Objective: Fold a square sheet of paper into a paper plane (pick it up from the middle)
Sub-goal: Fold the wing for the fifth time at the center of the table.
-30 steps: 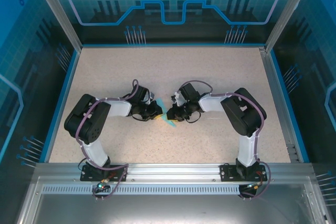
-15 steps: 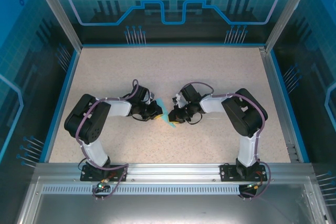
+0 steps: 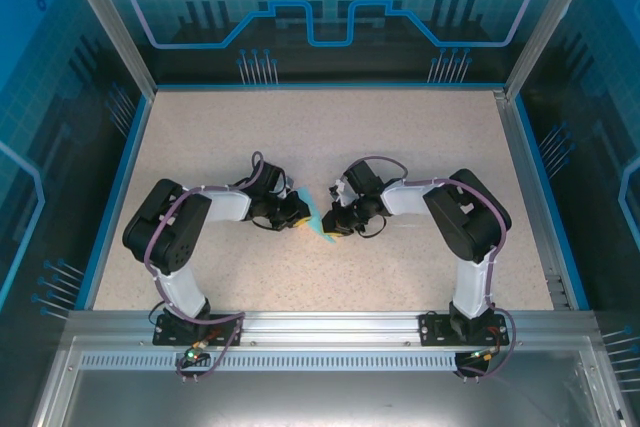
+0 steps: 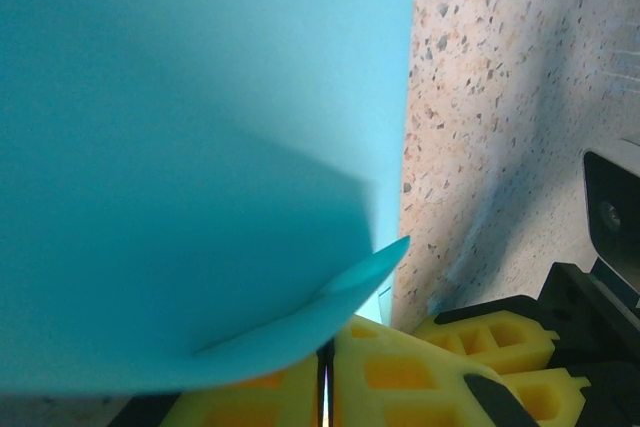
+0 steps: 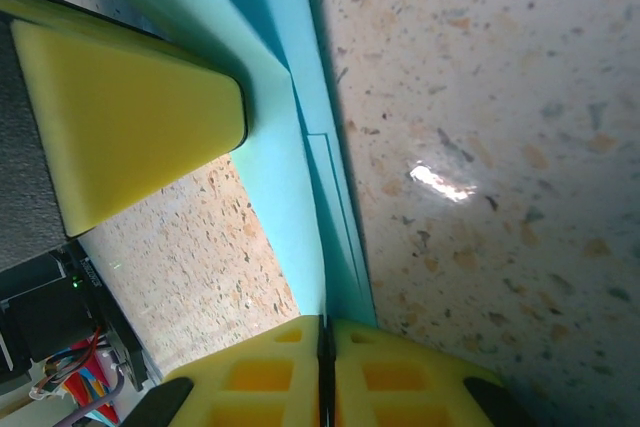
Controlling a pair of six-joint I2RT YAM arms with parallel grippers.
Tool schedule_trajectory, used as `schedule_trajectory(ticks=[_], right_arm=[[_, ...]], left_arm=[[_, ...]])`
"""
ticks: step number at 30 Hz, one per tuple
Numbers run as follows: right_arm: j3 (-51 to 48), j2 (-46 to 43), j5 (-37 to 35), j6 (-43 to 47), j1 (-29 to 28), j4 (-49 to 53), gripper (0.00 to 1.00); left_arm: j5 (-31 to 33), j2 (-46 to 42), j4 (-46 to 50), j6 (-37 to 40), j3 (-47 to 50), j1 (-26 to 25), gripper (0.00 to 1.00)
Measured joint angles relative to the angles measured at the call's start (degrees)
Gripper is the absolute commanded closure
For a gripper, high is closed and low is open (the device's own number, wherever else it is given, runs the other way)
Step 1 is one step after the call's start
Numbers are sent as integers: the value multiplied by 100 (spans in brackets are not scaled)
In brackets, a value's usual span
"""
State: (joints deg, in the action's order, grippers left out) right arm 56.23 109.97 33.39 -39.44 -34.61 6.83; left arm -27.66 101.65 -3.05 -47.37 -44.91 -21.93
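On speckled beige table (image 3: 330, 137), cyan paper (image 3: 318, 217); blue walls (image 3: 330, 7) around.

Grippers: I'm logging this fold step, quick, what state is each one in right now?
Left gripper: shut, pinching the blue paper.
Right gripper: shut, pinching the same paper's edge.

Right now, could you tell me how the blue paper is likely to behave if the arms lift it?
The blue paper is probably floppy: its edge curls over beside the left fingers. It likely weighs almost nothing, being thin enough to slip between the shut right fingers. Its stacked folds suggest it creases easily, so a hard tug might crumple it.
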Motion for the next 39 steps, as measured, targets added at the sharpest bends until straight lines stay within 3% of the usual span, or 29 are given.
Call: schedule_trajectory(ticks=[10, 15, 28, 39], right_arm=[[-101, -525, -321, 31, -24, 356, 82], [-9, -1043, -555, 157, -26, 581, 83], [428, -146, -295, 286, -289, 619, 87], [369, 22, -168, 282, -284, 507, 87]], left_arm=[[-2, 33, 44, -70, -44, -4, 89], [-2, 33, 46, -68, -44, -4, 89], [-2, 33, 52, -68, -44, -4, 89], [0, 33, 87, -63, -59, -4, 89]])
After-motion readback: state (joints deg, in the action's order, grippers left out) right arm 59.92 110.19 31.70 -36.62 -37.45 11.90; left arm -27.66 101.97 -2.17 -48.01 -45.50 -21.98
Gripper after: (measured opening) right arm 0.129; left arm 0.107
